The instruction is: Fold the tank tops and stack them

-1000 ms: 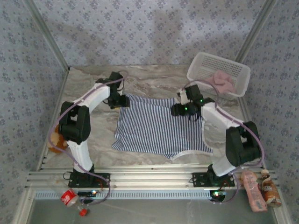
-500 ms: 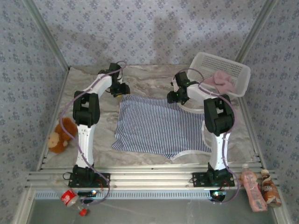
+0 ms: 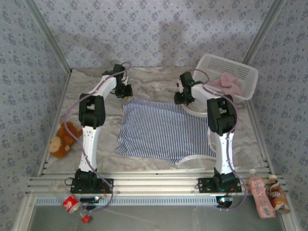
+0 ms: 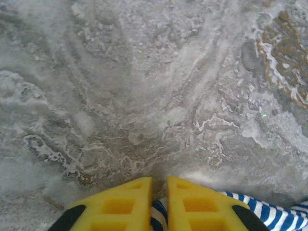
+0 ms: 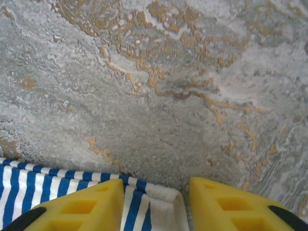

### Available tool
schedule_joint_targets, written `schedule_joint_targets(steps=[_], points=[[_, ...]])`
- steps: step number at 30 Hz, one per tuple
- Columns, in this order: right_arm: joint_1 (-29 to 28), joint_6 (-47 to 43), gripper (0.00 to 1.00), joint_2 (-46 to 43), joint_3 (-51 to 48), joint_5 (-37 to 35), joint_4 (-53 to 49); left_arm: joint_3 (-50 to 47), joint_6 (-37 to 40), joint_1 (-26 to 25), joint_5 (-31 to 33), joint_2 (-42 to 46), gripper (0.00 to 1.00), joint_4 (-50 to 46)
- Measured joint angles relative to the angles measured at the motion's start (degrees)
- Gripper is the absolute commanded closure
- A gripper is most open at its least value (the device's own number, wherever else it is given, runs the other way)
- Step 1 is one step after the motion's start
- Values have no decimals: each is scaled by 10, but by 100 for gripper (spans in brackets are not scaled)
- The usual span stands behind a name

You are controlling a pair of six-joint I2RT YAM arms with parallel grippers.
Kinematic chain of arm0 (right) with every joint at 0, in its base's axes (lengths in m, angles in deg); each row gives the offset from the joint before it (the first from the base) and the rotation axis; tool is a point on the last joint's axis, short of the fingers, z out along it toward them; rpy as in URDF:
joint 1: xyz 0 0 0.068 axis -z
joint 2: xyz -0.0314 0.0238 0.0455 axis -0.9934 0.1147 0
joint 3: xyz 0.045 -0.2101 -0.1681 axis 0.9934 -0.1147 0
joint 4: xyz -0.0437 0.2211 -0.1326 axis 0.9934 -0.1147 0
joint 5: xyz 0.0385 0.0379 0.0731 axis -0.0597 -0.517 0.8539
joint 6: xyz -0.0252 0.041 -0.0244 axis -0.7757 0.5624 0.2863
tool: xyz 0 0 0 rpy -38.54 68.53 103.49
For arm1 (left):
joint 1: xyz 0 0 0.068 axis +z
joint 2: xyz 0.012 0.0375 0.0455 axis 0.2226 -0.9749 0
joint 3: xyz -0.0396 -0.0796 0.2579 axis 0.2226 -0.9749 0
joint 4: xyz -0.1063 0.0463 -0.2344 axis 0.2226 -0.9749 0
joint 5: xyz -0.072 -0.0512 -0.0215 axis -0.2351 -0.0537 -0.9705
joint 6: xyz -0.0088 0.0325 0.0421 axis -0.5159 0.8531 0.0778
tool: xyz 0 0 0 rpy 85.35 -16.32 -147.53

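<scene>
At the near rail lie a red-labelled soda bottle (image 3: pixel 71 204) on the left and two bottles (image 3: pixel 267 194) on the right; a brown stuffed toy (image 3: pixel 61 139) sits just off the table's left edge. On the marble table (image 3: pixel 159 82) the striped tank top (image 3: pixel 163 132) lies spread flat, navy-and-white stripes up, its white-trimmed curved edge toward the arms; both arms reach over it to its far edge. The left gripper (image 4: pixel 159 185) is at the far left corner, its yellow fingers (image 4: pixel 120 204) drawn nearly together with a fold of striped cloth pinched in the narrow gap. The right gripper (image 5: pixel 156 185) is at the far right corner with its jaws well apart, straddling the white-hemmed edge; one finger lies over the stripes, the other stands clear on bare marble, so nothing is gripped. Farthest back, at the right corner, the white lattice basket (image 3: pixel 240 72) holds the pink tank top (image 3: pixel 227 83), crumpled and draped over its near rim.
</scene>
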Motion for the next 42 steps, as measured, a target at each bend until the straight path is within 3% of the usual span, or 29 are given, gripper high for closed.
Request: schedule_joint_targets(steps=[2,8,14,21,36,42], points=[[2,-3,76,6,8,-2,-3,4,4,1,-3,-1,100,-2],[6,-2,94,6,9,3,7,30,9,2,-9,-7,100,-11],[5,-7,96,-3,0,21,37,70,15,5,-9,-5,100,-28],[5,-35,96,-104,-89,48,100,57,24,7,-12,32,100,-39],[4,-57,95,-317,-355,98,179,-318,11,11,-39,305,100,37],[-21,-53,94,-360,-415,104,179,-448,-8,11,-50,350,100,62]])
